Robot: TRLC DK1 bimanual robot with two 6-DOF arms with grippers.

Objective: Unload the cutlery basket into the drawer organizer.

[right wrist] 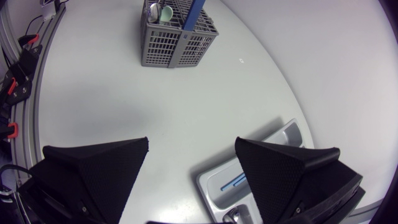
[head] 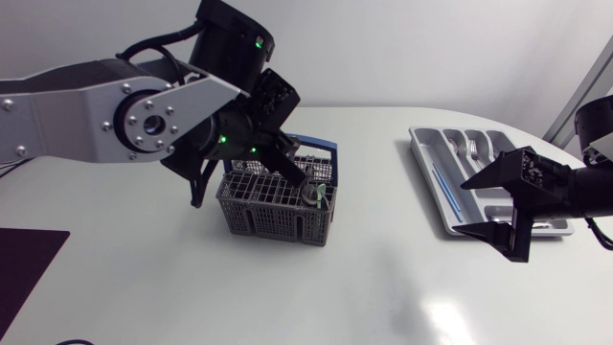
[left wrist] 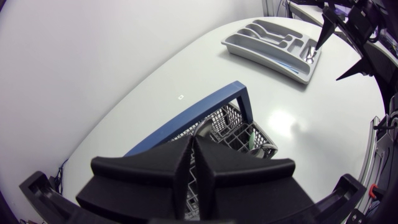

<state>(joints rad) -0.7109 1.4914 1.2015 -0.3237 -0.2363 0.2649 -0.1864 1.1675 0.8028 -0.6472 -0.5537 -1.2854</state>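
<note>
Jaws of the left arm (head: 144, 115) are hanging nearly shut, only a slit between them, just above the spoon (head: 311, 196) standing upright, bowl up, in the basket (head: 273, 218); contact is not discernible. Beyond, jaws of the right arm (head: 565, 187) are gaping wide beside the organizer (head: 428, 177), well apart from the basket.

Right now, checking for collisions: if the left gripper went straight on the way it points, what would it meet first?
Probably the silvery utensil standing in the cutlery basket, just ahead of the tips of the left gripper. Depth there is unclear.
</note>
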